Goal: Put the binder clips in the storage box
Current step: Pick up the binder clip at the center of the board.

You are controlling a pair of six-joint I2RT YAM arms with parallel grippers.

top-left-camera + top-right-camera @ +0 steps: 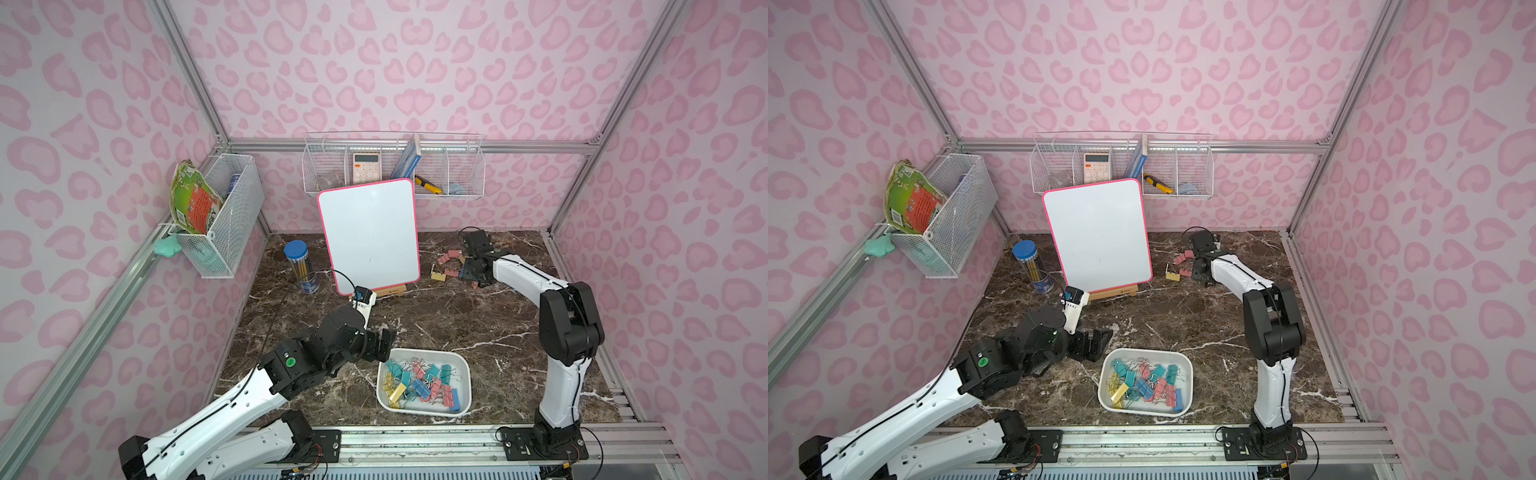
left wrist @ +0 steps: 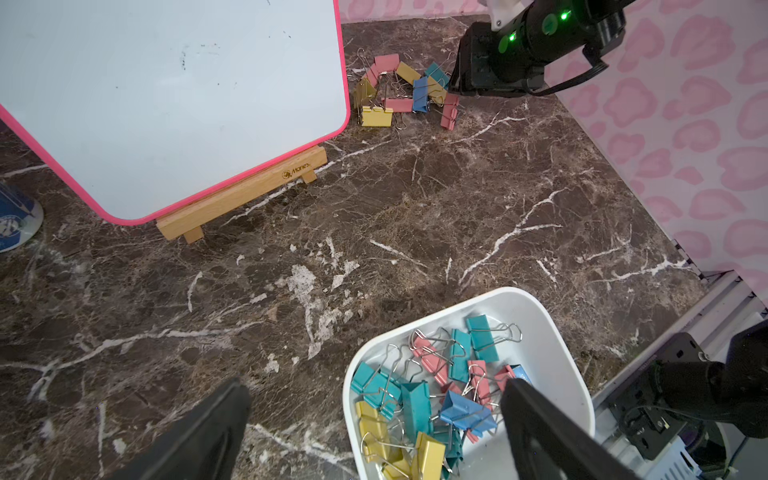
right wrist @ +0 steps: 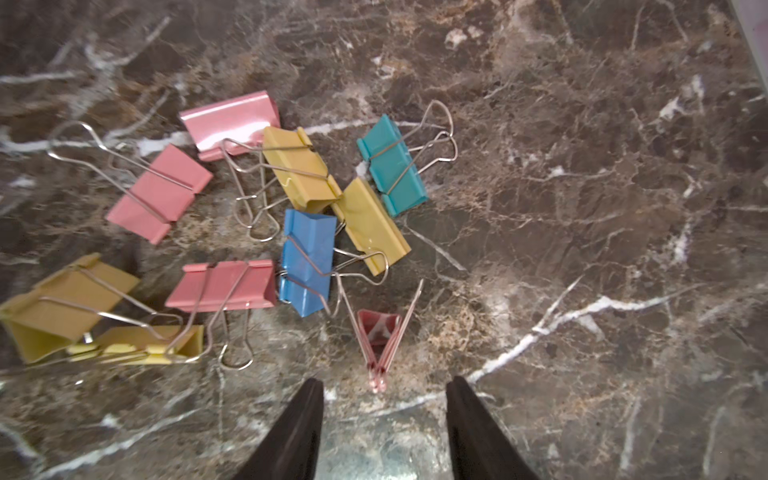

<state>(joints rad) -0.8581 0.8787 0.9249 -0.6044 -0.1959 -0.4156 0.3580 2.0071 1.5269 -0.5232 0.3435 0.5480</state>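
Likely light, stiff, slick: pinch the upended pink clip (image 3: 379, 332) across its folded body; left pincer (image 2: 372, 381), right pincer (image 3: 385, 380) both spread

Storage box (image 1: 466, 388): shallow white tray with rounded corners and a rim. It sits flat on the table (image 1: 436, 316), near side, right of centre.

Inside it is a tangled heap of binder clips (image 1: 419, 382) in teal, pink, yellow and blue, their silver wire handles interlocked. The far right corner of the floor is bare.

Loose clips (image 1: 446, 264): about ten on the table, far right, well apart from the box. Most lie flat, several touching or overlapping.
- Four are pink and four yellow.
- There is one teal clip (image 3: 392, 166) and one blue clip (image 3: 307, 262).
- One pink clip (image 3: 379, 332) stands on end, handles spread in a V.
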